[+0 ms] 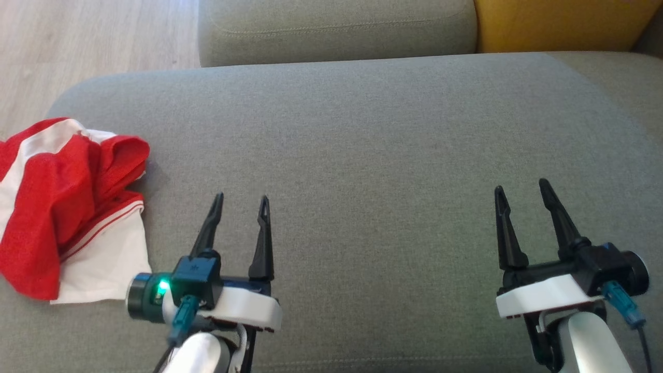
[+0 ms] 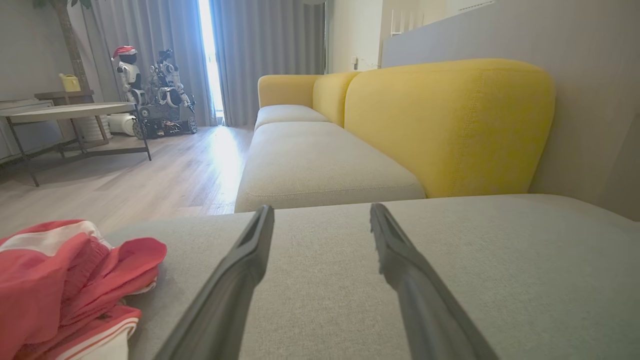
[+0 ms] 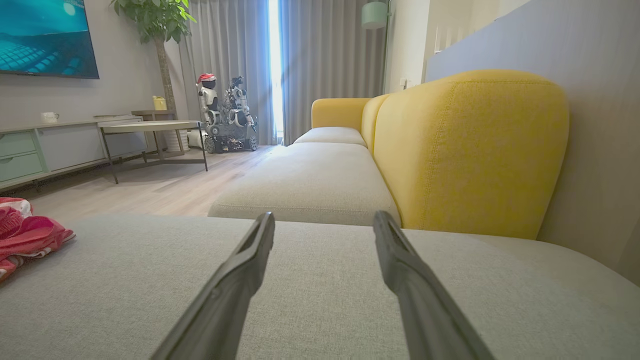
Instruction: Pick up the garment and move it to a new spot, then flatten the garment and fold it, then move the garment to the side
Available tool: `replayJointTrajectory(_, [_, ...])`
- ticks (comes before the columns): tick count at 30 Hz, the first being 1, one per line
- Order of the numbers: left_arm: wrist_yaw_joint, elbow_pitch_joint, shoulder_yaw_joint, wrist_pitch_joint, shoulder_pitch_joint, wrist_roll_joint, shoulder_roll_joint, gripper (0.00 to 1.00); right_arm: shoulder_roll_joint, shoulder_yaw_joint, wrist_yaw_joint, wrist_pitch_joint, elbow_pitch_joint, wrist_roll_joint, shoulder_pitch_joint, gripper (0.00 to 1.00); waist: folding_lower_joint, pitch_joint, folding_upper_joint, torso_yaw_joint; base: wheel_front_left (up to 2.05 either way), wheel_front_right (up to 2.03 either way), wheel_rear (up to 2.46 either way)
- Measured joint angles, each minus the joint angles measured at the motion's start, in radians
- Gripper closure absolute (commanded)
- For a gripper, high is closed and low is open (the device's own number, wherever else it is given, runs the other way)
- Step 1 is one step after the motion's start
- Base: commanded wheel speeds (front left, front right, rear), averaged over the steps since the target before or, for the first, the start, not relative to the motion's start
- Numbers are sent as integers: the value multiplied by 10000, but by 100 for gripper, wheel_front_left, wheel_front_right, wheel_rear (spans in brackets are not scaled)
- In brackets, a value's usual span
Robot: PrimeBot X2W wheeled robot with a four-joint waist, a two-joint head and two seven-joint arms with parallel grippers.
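A crumpled red and white garment lies at the left edge of the grey sofa cushion. My left gripper hovers over the cushion just right of the garment, open and empty. In the left wrist view the garment bunches at the lower left, beside the open left gripper. My right gripper stands open and empty over the cushion's right part. The right wrist view has the garment far off at the left edge, well away from the right gripper.
A second grey seat cushion and a yellow backrest lie beyond the near cushion. Wooden floor runs past its left edge. Farther off stand a low table, parked robots and a cabinet.
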Motion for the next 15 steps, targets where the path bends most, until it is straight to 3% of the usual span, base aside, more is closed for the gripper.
replayJointTrajectory(6, [-1032, 483, 830, -29, 296, 142, -458, 0, 0, 2, 0, 0, 261, 94, -12, 0, 0, -57, 0, 40, 0, 0, 0])
replayJointTrajectory(15, [-1586, 872, 1615, -36, 427, 387, -857, 0, 0, -25, 0, 2, 558, 961, -18, 0, 0, -81, 0, 38, 0, 0, 0])
